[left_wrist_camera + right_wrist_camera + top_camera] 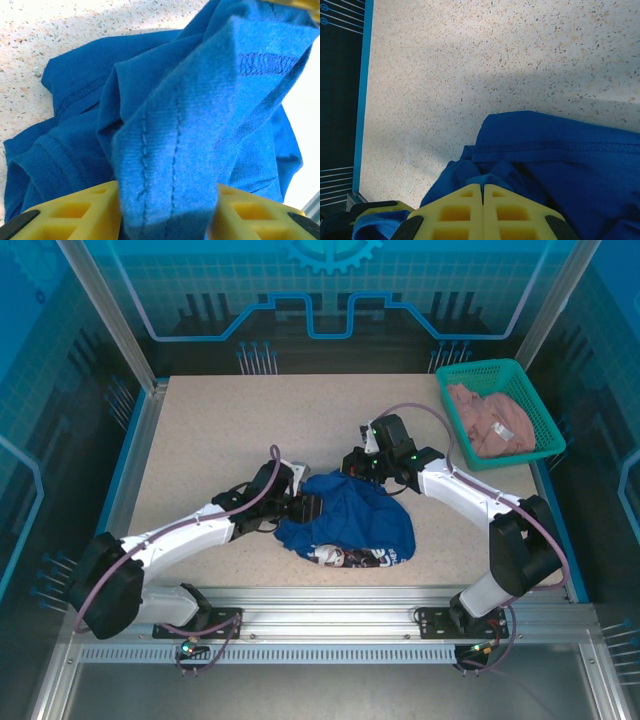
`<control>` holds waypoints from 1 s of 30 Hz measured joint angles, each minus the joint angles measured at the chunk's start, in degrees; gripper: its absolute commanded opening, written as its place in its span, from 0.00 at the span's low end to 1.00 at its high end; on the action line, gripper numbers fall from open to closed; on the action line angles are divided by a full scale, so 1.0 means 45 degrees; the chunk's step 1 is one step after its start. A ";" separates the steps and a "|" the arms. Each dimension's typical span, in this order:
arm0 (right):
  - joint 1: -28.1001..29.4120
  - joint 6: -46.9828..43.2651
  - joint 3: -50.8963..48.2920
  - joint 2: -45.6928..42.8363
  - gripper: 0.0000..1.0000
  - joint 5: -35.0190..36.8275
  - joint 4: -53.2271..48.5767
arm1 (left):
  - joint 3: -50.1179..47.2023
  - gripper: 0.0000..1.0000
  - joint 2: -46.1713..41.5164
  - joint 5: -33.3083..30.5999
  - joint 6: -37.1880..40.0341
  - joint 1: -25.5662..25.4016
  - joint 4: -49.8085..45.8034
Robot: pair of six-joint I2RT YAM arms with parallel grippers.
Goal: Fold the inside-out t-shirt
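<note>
Handling light, limp cotton: no stiffness, slumps and bunches; t-shirt (pixel 350 515) heaped on desk (pixel 200 440) between arms; left tool (pixel 166 215) straddles seamed fold, cloth filling gap, cannot tell if clamped; right tool (pixel 482 197) fully closed at far hem, hold unclear; best grip — stitched hems, shoulder seams

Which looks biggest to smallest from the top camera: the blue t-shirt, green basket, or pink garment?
1. blue t-shirt and green basket: too alike to rank.
2. pink garment, lying inside the basket.
</note>
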 measured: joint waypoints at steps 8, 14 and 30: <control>-0.0029 0.0000 0.0000 0.0000 0.00 0.0005 0.0000 | 0.0097 0.16 0.0160 0.0131 -0.0010 -0.0019 -0.0384; -0.0301 -0.0112 0.0000 -0.0005 0.00 0.0063 -0.0019 | 0.0165 0.00 -0.0452 -0.0209 0.0219 -0.0015 -0.1049; -0.0389 -0.1064 -0.0039 -0.0947 0.00 0.0019 -0.0452 | 0.0403 0.12 -0.2851 -0.0767 0.0495 0.0593 -0.1948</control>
